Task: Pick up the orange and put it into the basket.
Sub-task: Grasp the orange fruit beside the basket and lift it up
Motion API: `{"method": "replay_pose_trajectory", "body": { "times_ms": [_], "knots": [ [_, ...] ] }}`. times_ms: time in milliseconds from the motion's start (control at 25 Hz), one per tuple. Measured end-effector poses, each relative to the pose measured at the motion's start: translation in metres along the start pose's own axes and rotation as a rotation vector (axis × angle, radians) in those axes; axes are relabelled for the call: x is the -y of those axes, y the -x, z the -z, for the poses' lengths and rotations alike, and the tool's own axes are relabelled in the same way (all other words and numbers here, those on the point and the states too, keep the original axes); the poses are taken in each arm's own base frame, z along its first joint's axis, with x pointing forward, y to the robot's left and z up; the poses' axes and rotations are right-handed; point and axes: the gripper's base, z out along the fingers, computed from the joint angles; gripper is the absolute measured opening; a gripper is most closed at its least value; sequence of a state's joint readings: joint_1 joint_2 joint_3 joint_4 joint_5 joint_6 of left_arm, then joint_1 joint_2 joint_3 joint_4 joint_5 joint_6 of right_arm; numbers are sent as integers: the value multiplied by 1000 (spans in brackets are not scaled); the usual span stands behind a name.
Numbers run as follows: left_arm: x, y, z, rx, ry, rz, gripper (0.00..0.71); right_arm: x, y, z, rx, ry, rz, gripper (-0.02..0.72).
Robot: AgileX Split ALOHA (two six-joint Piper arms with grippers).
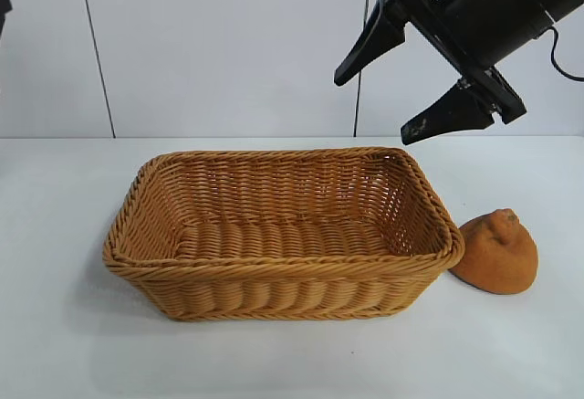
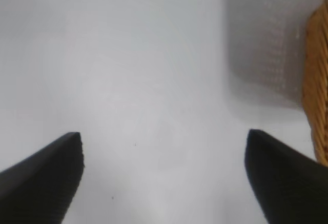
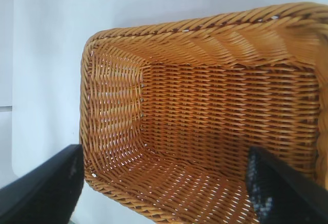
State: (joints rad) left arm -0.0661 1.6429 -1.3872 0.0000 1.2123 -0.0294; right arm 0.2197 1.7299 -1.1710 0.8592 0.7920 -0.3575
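Orange (image 1: 496, 251) on the white bench (image 1: 55, 344), touching the basket's (image 1: 274, 267) right end, knob pointing up and slightly left, right hand (image 1: 415, 75) spread wide, empty, above the basket's right rear, left hand (image 2: 164, 172) spread open over bare bench

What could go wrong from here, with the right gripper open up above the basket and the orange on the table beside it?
1. The orange lies right against the basket rim corner; a finger of the open right gripper coming down could catch the rim or shove the basket.
2. The orange is a lopsided dome with a knob on top, so a grasp may slip or roll it away.
3. The left gripper, open over the table near the basket, could be bumped.
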Motion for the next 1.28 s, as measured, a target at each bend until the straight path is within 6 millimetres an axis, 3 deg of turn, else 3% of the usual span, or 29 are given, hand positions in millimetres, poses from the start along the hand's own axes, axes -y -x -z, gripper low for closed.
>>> {"method": "replay_pose_trajectory", "body": {
  "times_ms": [400,640,840,1040,1280],
  "knots": [
    [-3,-113,46,92,-3,-1,613,0,0,0,-2,1,-1,589],
    [-5,-180,53,177,-5,-1,613,0,0,0,-4,1,-1,589],
    [-5,-231,46,300,-28,3,613,0,0,0,-4,1,-1,589],
    [-3,-266,30,463,-74,14,613,0,-1,0,-10,3,-1,589],
    [-2,-289,37,628,-93,13,613,-2,-1,2,-40,-4,33,589]
  ]
}}
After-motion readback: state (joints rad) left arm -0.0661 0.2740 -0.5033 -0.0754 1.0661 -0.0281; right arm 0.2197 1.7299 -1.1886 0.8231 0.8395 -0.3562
